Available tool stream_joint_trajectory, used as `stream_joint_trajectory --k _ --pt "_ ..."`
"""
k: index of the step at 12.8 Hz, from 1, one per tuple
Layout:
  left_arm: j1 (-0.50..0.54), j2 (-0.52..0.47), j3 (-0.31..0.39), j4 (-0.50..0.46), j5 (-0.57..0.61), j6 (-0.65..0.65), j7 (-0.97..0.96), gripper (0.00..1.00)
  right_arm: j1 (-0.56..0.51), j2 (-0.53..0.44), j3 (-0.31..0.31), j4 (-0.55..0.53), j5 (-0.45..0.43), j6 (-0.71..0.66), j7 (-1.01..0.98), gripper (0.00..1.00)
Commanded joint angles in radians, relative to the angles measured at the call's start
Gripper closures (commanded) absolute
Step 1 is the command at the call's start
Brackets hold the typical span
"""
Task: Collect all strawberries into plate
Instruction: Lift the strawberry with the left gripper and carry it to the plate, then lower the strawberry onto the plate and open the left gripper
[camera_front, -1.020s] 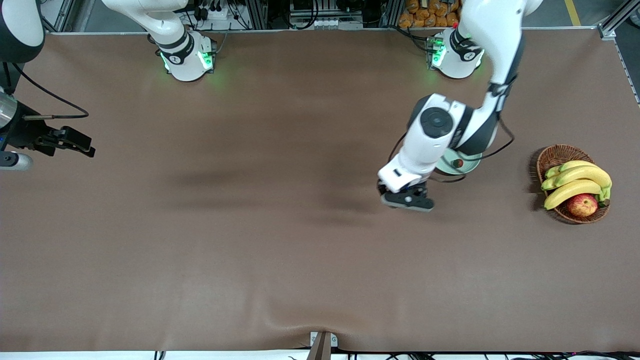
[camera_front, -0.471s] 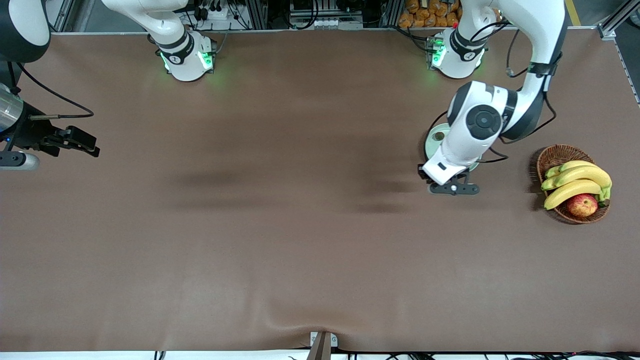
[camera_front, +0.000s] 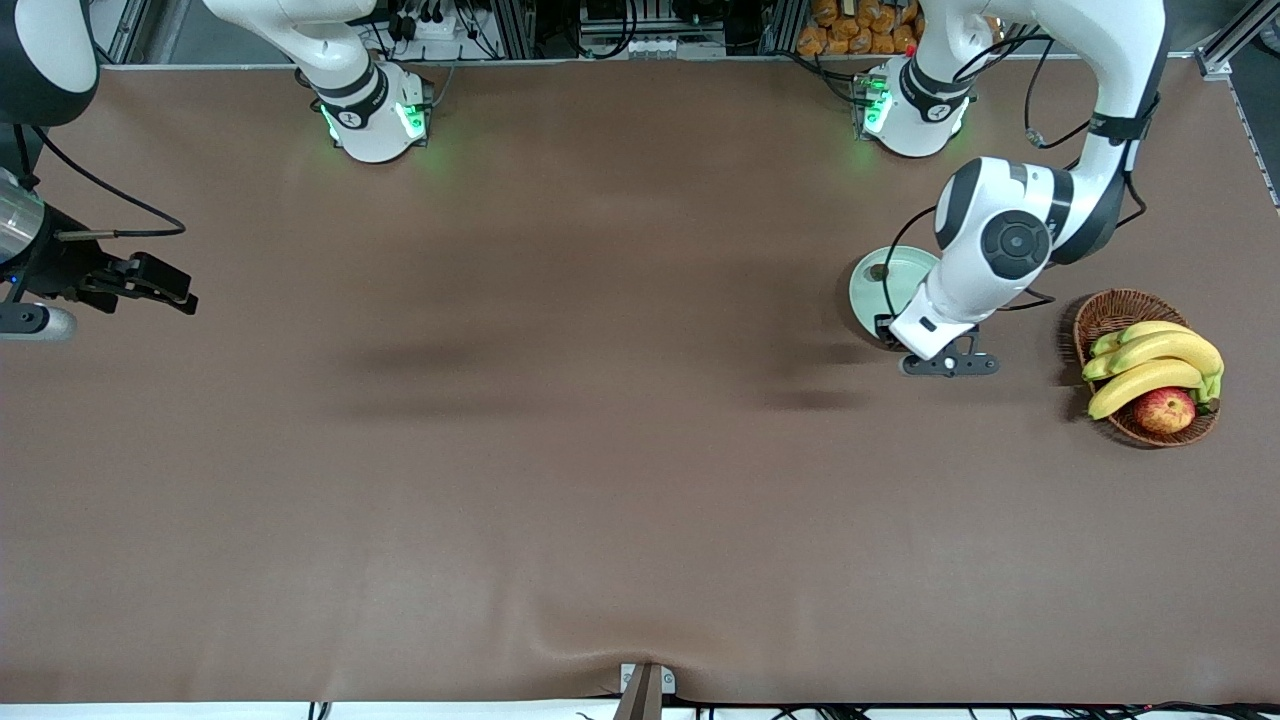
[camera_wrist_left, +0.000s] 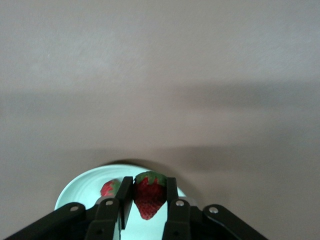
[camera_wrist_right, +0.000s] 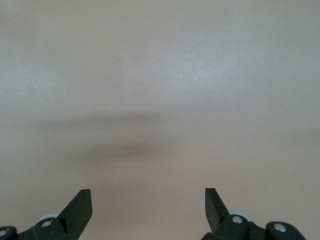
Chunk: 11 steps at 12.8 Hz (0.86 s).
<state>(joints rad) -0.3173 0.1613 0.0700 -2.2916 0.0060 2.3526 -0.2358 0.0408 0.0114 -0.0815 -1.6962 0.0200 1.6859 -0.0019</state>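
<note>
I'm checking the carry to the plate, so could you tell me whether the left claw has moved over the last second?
Yes. The left claw, shut on a strawberry, has travelled toward the wicker basket, and is now at the plate.

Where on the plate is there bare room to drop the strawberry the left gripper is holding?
The left gripper, shut on a strawberry, hangs over the plate. Beside it a second strawberry already lies on the dish, with another small item by the rim toward the bases. The pale middle shows bare. The wicker basket stands clear of the left arm's end. The right gripper waits open.
</note>
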Motion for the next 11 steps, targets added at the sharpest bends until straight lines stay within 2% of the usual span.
stream_joint_trajectory --k 1,2,5,6,7,8,10,11 --pt "0.006 -0.031 -0.012 -0.058 -0.001 -0.004 0.006 0.78 -0.024 -0.001 0.000 -0.005 0.008 0.006 0.013 0.00" --pt "0.009 -0.031 -0.012 -0.071 -0.003 -0.004 0.006 0.78 -0.025 -0.001 0.000 -0.005 0.008 0.006 0.013 0.00" --pt "0.006 -0.029 -0.015 -0.082 -0.011 -0.022 0.001 0.70 -0.025 -0.002 0.000 -0.005 0.009 0.000 0.013 0.00" --pt "0.009 -0.028 -0.016 -0.082 -0.011 -0.024 0.001 0.62 -0.024 -0.005 0.000 -0.005 0.008 0.000 0.014 0.00" --pt "0.009 -0.026 -0.016 -0.080 -0.011 -0.024 0.001 0.53 -0.021 -0.010 0.000 -0.002 0.008 0.003 0.013 0.00" --pt "0.009 -0.023 -0.015 -0.077 -0.012 -0.024 0.000 0.39 -0.018 -0.013 0.002 0.001 0.006 0.001 0.013 0.00" --pt "0.009 -0.022 -0.015 -0.069 -0.012 -0.024 0.000 0.00 -0.018 -0.016 0.003 0.003 -0.005 0.000 0.011 0.00" --pt "0.011 -0.023 -0.013 -0.060 -0.012 -0.024 0.000 0.00 -0.016 -0.015 0.003 0.006 -0.012 0.011 0.010 0.00"
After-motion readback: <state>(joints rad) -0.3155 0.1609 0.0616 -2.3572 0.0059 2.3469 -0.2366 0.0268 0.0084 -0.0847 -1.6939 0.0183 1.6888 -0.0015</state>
